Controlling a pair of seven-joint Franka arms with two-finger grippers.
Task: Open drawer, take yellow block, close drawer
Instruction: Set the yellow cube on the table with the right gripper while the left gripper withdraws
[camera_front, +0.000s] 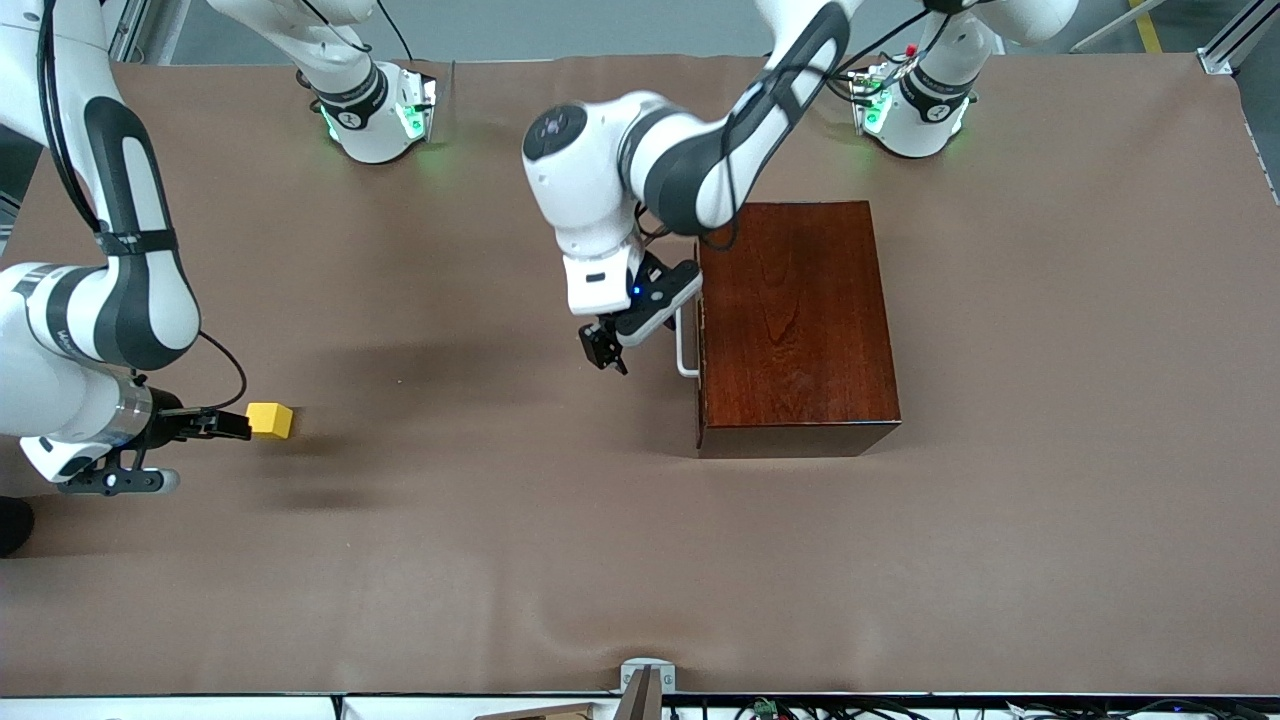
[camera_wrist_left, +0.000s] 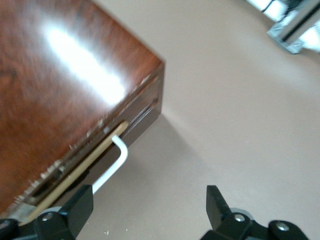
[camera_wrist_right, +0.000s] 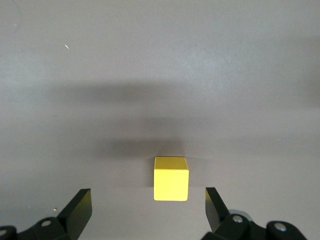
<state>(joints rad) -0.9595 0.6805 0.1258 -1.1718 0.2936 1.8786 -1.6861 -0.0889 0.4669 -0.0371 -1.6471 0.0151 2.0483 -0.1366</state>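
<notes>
Yellow block (camera_front: 271, 420) is out of the drawer and sitting flat on the desk (camera_front: 640, 560), well toward the right arm's end and well apart from the wooden box (camera_front: 795, 325). Right hand (camera_wrist_right: 148, 200) has let go: jaws wide, fingers well above the cube, nothing touching it.

Block handling, my read: small rigid cube, looks light, smooth painted faces. Should tolerate a firm pinch and won't deform. Take it on two parallel side faces, centred, jaws square to them. An off-centre or corner grip would likely spin it out. Narrower than the open jaws, so some margin on approach.

Drawer (camera_wrist_left: 75, 172) looks nearly or fully shut. The left wrist view shows a thin strip of pale tray edge at the box face, and the white handle (camera_front: 686, 342) stands out from it. Can't tell whether it's seated flush.

Left hand (camera_front: 607, 348) is just beside the handle, released: jaws apart, one finger (camera_wrist_left: 82, 205) near the bar, nothing gripped.

Handle is a thin stiff bar, probably slick. If the drawer needs a last push, press flat on the bar's middle or the tray front rather than clamping. An off-centre push could rack the tray in its slides. The box looks heavy enough to stay put, but a hard shove might skid it on the cloth-like cover.
</notes>
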